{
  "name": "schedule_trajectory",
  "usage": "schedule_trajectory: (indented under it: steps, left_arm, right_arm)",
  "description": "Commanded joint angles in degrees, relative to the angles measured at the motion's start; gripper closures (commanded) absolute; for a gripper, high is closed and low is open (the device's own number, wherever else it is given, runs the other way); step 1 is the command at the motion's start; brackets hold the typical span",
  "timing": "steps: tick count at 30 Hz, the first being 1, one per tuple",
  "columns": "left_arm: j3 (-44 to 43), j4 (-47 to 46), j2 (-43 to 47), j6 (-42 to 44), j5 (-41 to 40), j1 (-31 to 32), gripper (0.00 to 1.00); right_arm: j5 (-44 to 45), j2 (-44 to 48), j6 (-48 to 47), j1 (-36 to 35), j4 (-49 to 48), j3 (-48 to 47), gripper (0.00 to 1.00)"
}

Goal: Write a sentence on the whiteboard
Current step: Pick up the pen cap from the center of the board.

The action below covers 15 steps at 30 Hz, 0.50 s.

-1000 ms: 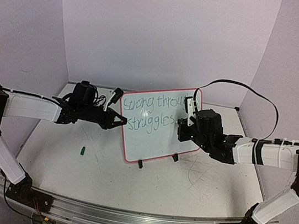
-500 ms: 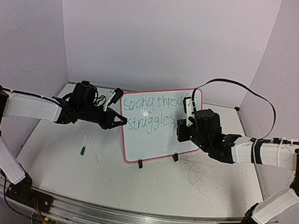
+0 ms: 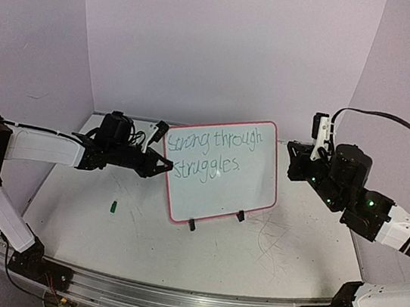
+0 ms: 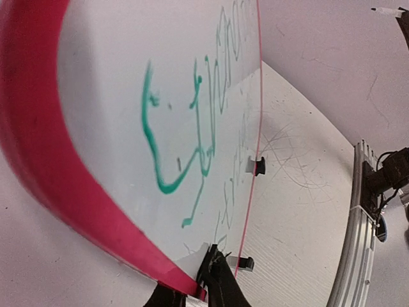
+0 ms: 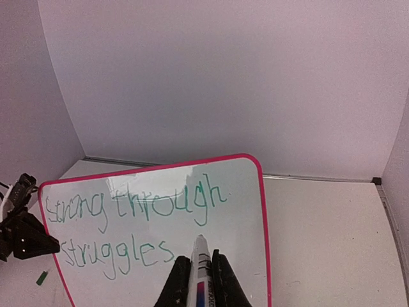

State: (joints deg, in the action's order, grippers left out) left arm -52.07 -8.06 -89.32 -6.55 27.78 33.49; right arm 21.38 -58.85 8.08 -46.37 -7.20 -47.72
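The right gripper has its fingers clamped on a white marker pen. The pen's long axis points at the white, pink-rimmed rectangular whiteboard, though the top view shows it off the board's right edge, clear of the surface. The left gripper is the nearer arm, and its fingers pinch the board's left rim. The green handwritten sentence covers the board's upper half in two lines and appears complete.

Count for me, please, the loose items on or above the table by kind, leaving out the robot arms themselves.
Whiteboard: 1
Black feet under the board: 2
Marker: 1
Small green piece on the table, perhaps a cap: 1
Total: 5
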Motion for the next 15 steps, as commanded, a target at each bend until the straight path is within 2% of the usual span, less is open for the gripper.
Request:
schedule_trajectory:
  steps: [1,6,13,15]
  left_arm:
    - [-0.45,4.19,0.62,4.89,-13.51,-1.13,0.81]
    - [-0.26,4.64,3.90,4.12,-13.62,-0.91,0.59]
    - [3.54,8.49,15.23,-1.48,-15.11,0.64,0.46]
    - [6.00,10.12,19.45,-6.41,-16.30,0.73,0.31]
  right_arm:
    - [3.89,1.67,-1.70,-0.18,3.49,-0.81,1.00]
    - [4.08,2.56,-2.40,-0.18,3.11,-1.23,1.00]
    - [2.16,2.37,-2.83,-0.17,0.98,0.05,1.00]
    - [1.48,1.10,-3.17,-0.18,0.70,0.03,1.00]
